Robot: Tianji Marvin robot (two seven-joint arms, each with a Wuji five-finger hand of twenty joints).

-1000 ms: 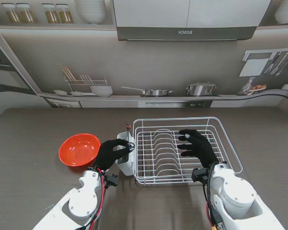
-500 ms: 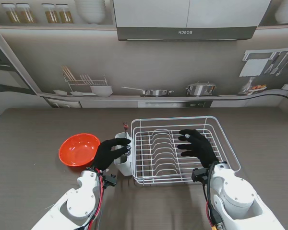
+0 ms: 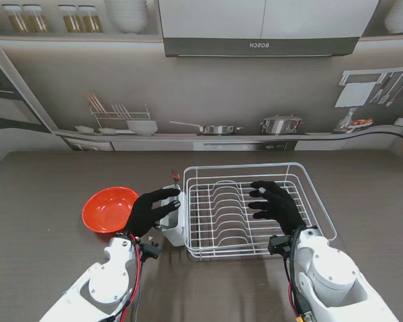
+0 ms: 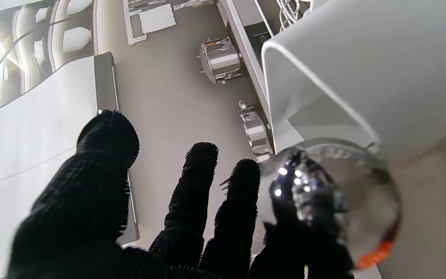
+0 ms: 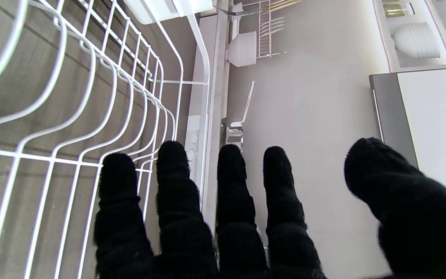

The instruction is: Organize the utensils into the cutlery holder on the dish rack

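A shiny metal utensil (image 4: 323, 201) (it looks like a spoon, with the red bowl reflected in it) sits against the left hand (image 3: 152, 210), whose fingers are spread; whether they grip it, I cannot tell. Just beyond these fingers stands the white cutlery holder (image 3: 175, 227), fixed on the side of the wire dish rack (image 3: 309, 176). To do this step well, I think the hand should keep the utensil upright over the opening and let it go only when it is inside. The right hand (image 3: 277, 206) hovers open over the rack. On the bench I count one rack, one holder, one red bowl (image 3: 109, 208) beside the left hand.
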